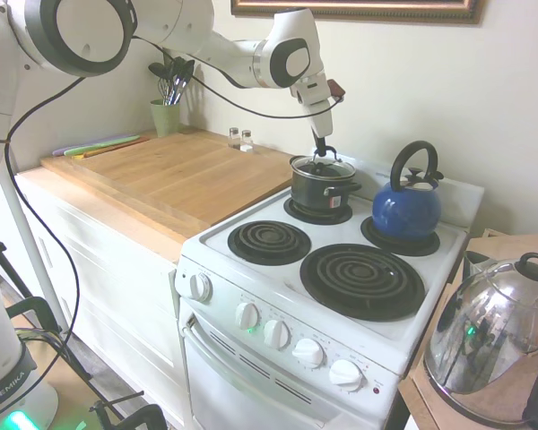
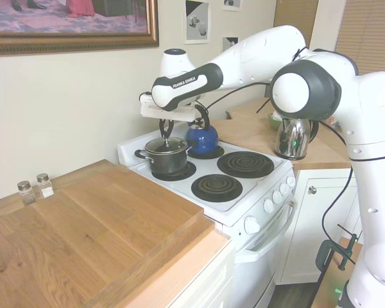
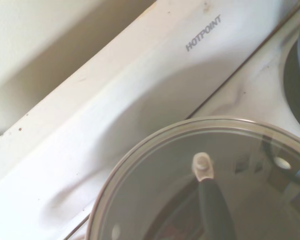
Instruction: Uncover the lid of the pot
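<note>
My claw [image 1: 322, 152] hangs slightly tilted at the black loop handle of the glass lid [image 1: 323, 167], grip width impossible to tell | lid sits directly below me on the black pot [image 1: 322, 190] | risk: off-centre pinch slips, lid clatters down.

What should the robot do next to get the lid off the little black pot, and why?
Probably lift straight up, once the grip is sure. The gripper is right at the black loop handle of the lid, which sits level on the pot on a back burner of the stove. Whether the handle is pinched can't be seen. The blue kettle stands close beside, so sideways motion seems riskier.
</note>
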### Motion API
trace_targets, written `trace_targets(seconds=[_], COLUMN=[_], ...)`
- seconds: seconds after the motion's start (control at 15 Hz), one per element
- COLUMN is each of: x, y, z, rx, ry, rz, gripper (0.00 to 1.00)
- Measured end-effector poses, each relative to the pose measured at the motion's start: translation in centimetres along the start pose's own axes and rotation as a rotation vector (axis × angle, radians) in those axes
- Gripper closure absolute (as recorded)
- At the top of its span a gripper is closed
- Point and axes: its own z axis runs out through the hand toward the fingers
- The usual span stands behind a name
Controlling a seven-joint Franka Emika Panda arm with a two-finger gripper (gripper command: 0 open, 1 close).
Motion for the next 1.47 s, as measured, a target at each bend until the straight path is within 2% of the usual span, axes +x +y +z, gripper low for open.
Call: trace_targets(seconds=[0.27, 0.47, 0.6, 0.8, 0.93, 1.13, 1.33, 1.47], x=[1.3, 1.9, 2.0, 0.5, -3.1, -12.3, -21.2, -26.4], y=[-0.1, -0.7, -1.5, -1.7, -0.3, 3.8, 8.5, 10.6], z=[-0.2, -2.0, -5.1, -11.9, -16.2, -20.7, -22.0, -21.0], rx=[0.015, 0.041, 0.080, 0.161, 0.195, 0.222, 0.224, 0.202], ry=[0.006, 0.009, 0.009, 0.002, -0.013, -0.031, -0.028, -0.037], rz=[0.019, 0.027, 0.026, -0.006, -0.069, -0.179, -0.256, -0.295], gripper=[1.00, 1.00, 1.00, 1.00, 1.00, 1.00, 1.00, 1.00])
